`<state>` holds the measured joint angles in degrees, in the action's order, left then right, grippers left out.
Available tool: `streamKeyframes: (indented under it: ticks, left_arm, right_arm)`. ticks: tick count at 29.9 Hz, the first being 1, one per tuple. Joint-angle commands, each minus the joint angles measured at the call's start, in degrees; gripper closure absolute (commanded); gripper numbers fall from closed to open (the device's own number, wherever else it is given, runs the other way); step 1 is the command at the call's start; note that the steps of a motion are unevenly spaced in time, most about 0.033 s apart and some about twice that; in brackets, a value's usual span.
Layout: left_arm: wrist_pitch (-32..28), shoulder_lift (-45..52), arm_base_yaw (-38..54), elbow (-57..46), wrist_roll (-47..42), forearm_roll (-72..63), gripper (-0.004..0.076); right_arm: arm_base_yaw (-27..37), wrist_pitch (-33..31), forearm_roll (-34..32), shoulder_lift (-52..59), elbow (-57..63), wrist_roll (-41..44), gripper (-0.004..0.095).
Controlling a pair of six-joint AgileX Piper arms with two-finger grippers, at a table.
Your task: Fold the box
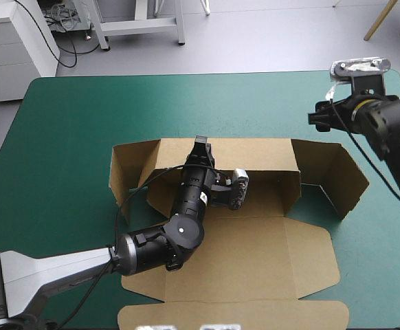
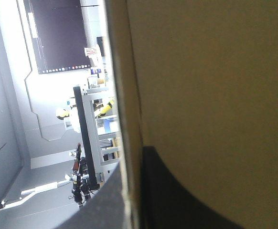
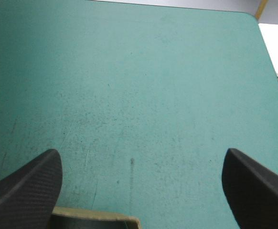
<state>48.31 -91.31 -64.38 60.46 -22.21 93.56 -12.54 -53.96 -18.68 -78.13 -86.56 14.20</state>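
So the brown box point(image 1: 255, 240) sat around the middle of the table, on the teal-green cover point(image 1: 62, 151), only partly folded up. Its long far wall was standing, the end panels on both sides were splayed outward, and the big lid panel lay flat toward the near edge with its tuck flap right at the bottom of the high view.

Your left gripper point(image 1: 201, 146) was reaching in over the base of the box and was up at the top edge of that far wall, roughly at the wall's middle. In the left wrist view the brown board filled most of what you could see, and its pale cut edge ran right down between the black fingers point(image 2: 177, 200), one on each side of it. So those were pinched onto the wall, basically closed with the sheet in between.

Your right gripper point(image 3: 141, 152) was well apart from all that, raised over the far right part of the table. Its fingers point(image 3: 29, 186) were spread wide with nothing in them, just bare cover ahead and a sliver of board edge under the gripper.
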Motion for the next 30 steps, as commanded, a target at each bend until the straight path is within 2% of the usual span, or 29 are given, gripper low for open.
streamKeyframes:
  ticks: [1,6,11,14,23,30]
  left_arm:
    - [2.62,2.77,-0.43,1.36,-0.45,3.47,0.0734]
    - [2.62,2.77,-0.43,1.36,-0.45,3.47,0.0734]
    - [2.62,2.77,-0.43,1.36,-0.45,3.59,0.0734]
    - [2.62,2.77,-0.43,1.36,-0.45,3.69,0.0734]
    - [2.52,2.77,-0.43,1.36,-0.45,6.24,0.0734]
    - [2.52,2.77,-0.43,1.36,-0.45,5.6,0.0734]
  right_arm:
    - [5.75,2.16,9.92,-3.31,-6.66,-9.62,0.0075]
    - [12.32,-5.57,22.77,-10.73,-12.45,-18.51,0.0075]
    - [16.35,-10.6,29.7,-14.89,-13.1,-24.98,0.0075]
    - [17.73,-15.02,31.2,-15.3,-12.68,-28.08,0.0075]
    - [20.35,-14.91,34.59,-11.35,-6.41,-29.61,0.0075]
    - [20.35,-11.36,35.61,-6.52,1.86,-30.27,0.0075]
